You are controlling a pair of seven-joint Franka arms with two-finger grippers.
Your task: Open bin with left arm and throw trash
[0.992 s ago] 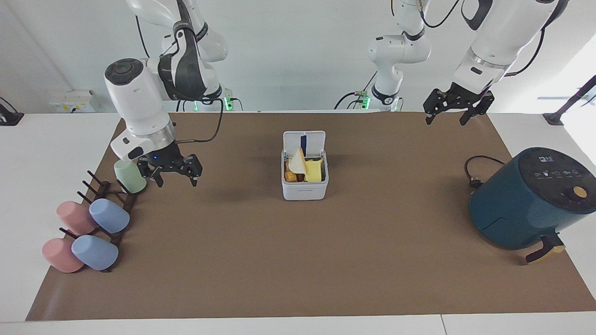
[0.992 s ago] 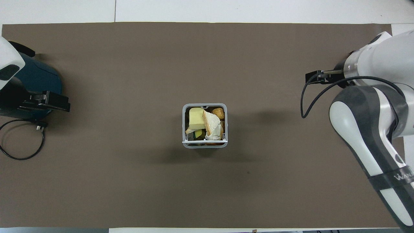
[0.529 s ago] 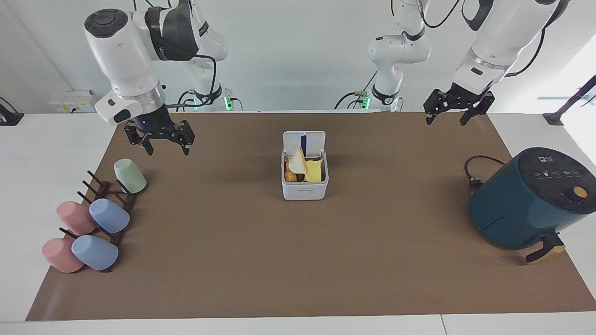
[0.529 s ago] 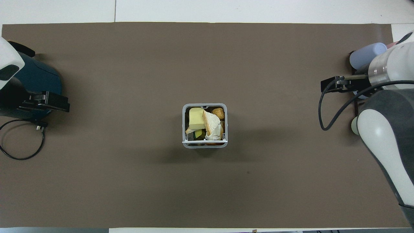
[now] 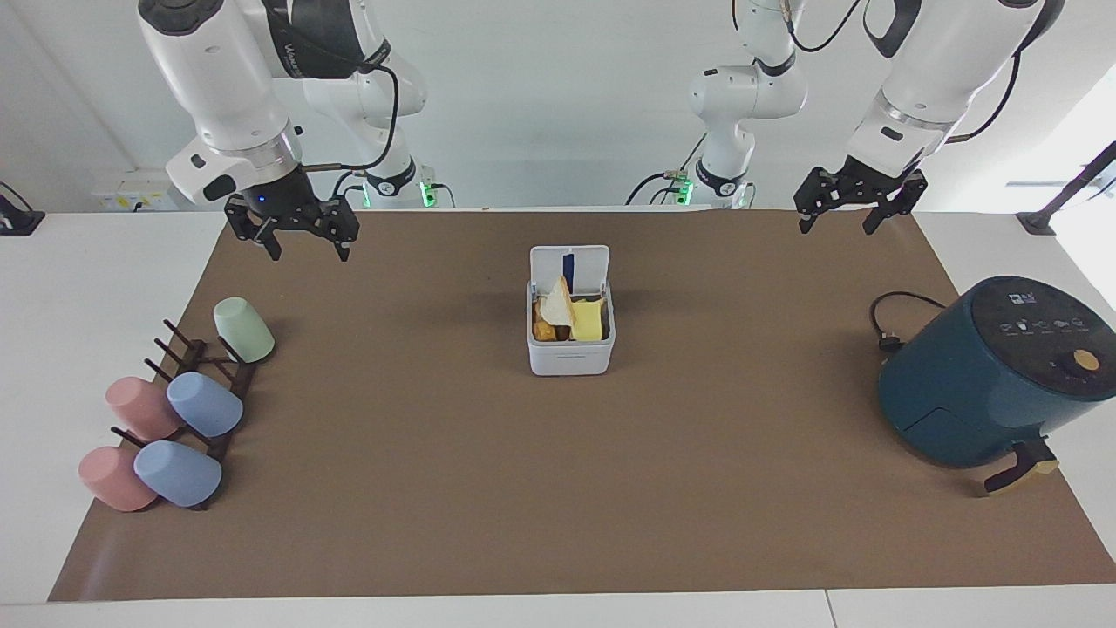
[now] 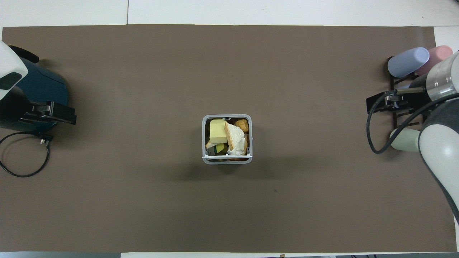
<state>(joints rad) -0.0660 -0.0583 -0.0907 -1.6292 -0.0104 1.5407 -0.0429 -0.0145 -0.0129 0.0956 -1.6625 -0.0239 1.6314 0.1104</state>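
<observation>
Bin point(image 5: 571, 349) sat mid-mat, lid up, trash point(image 5: 568, 317) inside, bare mat all round. My left gripper point(image 5: 858, 215) and right gripper point(image 5: 293, 235) hung over the mat's two short ends, jaws spread, empty.

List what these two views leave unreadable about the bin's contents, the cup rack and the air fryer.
- Bin: the trash is piled up, so lower scraps are covered in both views.
- Cup rack: overhead, the right arm hides most of it.
- Air fryer: overhead, the left gripper and the edge cover it; its panel icons are too small in the facing view.
</observation>
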